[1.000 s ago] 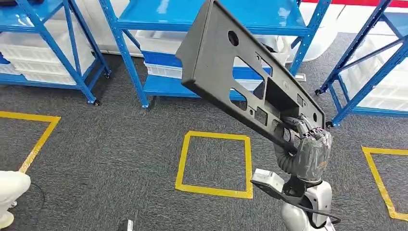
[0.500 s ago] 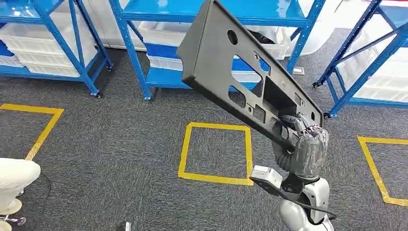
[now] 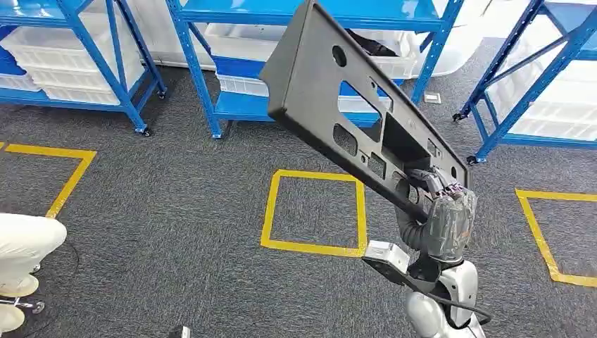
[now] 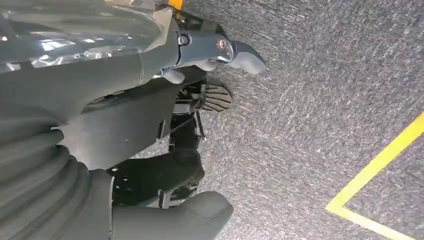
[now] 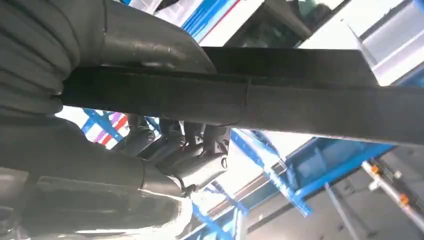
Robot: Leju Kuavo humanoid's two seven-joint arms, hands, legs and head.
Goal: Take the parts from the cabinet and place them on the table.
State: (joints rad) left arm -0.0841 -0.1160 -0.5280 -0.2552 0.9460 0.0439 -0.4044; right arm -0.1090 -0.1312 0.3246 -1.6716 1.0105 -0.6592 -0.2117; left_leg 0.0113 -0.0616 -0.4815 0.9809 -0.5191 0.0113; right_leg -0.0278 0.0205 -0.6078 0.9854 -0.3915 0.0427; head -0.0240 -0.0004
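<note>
Clearly the carrying step is in hand: the blue shelving stands beyond the grey carpet, and the long black panel is held up, tilted, gripped at its lower end by the right hand. The left hand hangs over the carpet; whether it is open I cannot tell. Next, I judge, the robot must find the table.

Bright, even light; sharp pictures

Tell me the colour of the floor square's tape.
Yellow tape, clearest in the head view.
</note>
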